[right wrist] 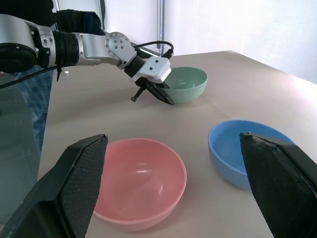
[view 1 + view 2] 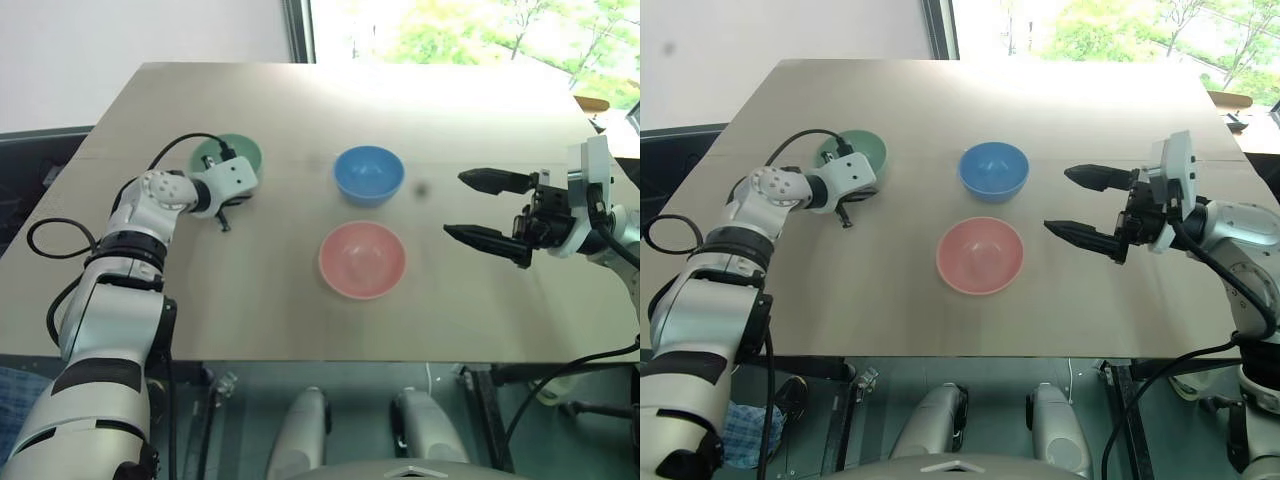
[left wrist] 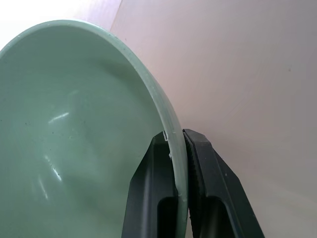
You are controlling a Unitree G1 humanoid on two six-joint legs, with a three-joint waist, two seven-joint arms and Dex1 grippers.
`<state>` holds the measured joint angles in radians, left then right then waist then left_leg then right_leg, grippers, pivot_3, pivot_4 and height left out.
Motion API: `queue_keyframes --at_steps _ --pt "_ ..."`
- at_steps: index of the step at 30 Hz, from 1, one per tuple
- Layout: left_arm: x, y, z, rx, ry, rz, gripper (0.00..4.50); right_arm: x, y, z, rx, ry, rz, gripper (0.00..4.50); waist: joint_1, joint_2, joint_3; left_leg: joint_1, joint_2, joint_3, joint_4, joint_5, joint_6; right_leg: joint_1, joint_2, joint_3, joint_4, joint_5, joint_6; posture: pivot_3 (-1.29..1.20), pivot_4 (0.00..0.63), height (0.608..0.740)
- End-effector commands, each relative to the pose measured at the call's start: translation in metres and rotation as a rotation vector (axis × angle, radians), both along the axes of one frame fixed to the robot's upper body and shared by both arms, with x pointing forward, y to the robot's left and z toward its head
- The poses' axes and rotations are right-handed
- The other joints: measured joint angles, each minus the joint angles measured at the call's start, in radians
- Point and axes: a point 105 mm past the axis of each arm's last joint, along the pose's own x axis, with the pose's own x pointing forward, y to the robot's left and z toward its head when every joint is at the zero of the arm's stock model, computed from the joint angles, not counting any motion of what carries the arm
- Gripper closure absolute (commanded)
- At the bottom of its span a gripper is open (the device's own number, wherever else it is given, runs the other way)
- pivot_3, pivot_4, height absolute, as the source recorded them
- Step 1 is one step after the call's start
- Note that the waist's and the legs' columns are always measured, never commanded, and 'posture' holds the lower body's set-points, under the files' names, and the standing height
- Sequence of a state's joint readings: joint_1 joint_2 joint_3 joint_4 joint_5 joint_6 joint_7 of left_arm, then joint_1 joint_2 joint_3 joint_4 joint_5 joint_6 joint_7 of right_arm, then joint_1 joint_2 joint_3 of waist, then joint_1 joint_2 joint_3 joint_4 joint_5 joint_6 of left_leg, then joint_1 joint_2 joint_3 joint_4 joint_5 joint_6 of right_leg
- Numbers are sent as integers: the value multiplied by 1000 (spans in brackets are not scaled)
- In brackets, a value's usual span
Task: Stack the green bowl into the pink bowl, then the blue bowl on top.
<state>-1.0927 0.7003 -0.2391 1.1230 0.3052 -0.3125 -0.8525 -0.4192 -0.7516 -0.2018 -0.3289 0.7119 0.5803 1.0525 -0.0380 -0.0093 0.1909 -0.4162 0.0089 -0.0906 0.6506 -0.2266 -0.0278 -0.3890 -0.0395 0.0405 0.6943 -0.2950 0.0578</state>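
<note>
The green bowl (image 3: pixel 74 129) is sitting toward the table's (image 2: pixel 300 110) far left part, and the left gripper (image 3: pixel 179 148), reaching forward and angled down, is pinching its rim with one finger inside and one outside. The blue bowl (image 2: pixel 368 174) and the pink bowl (image 2: pixel 362 259) are resting near the table's middle, apart from each other, the pink one closer to the near edge. The right gripper (image 2: pixel 478 208) is hovering level over the right side, pointing left with fingers spread wide, bare tabletop lying between it and the bowls.

Left hand (image 3: pixel 179 148) is pinched closed, while right hand (image 2: pixel 478 208) hovers spread wide.
</note>
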Motion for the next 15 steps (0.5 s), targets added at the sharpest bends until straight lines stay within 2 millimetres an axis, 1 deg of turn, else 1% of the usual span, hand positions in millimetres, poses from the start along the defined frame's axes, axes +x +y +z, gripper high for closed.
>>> queue_keyframes --at_steps 1,2,3,4,5,7,8,11,15 --pt "-2 -45 52 -44 -152 -218 4442 -2 0 7 -12 -41 8 0 1 0 0 0 0 0 0 0 0 0 0 0 0 0 0 0 150 740" --pt "-5 -54 55 -53 -156 -259 4442 -2 -1 7 -12 -42 8 0 1 0 0 0 0 0 0 0 0 0 0 0 0 0 0 0 150 740" --pt "-14 -70 56 -57 -139 -348 4442 -2 -1 6 -17 -43 7 0 1 0 0 0 0 0 0 0 0 0 0 0 0 0 0 0 150 740" --pt "-26 -85 56 -43 -119 -444 4442 -2 0 6 -20 -42 7 0 0 0 0 0 0 0 0 0 0 0 0 0 0 0 0 0 150 740" --pt "-34 -94 55 -31 -103 -507 4442 -2 0 5 -22 -42 7 0 -1 0 0 0 0 0 0 0 0 0 0 0 0 0 0 0 150 740" --pt "-61 -113 53 35 -74 -680 4442 -2 1 5 -24 -41 11 0 -5 0 0 0 0 1 0 0 0 0 0 1 0 0 0 0 150 740" --pt "-70 -117 52 50 -64 -725 4442 -2 1 5 -25 -42 13 0 -9 0 0 0 0 2 0 0 0 -1 0 2 0 0 0 0 150 740" --pt "-106 -130 45 131 7 -914 4442 -1 3 5 -24 -43 17 0 -13 0 0 1 2 3 -1 0 0 -2 1 4 1 0 0 0 150 740" --pt "-139 -135 39 215 41 -1089 4442 -1 3 4 -21 -42 17 0 -9 0 0 1 2 3 0 0 0 -2 2 4 2 0 0 0 150 740"
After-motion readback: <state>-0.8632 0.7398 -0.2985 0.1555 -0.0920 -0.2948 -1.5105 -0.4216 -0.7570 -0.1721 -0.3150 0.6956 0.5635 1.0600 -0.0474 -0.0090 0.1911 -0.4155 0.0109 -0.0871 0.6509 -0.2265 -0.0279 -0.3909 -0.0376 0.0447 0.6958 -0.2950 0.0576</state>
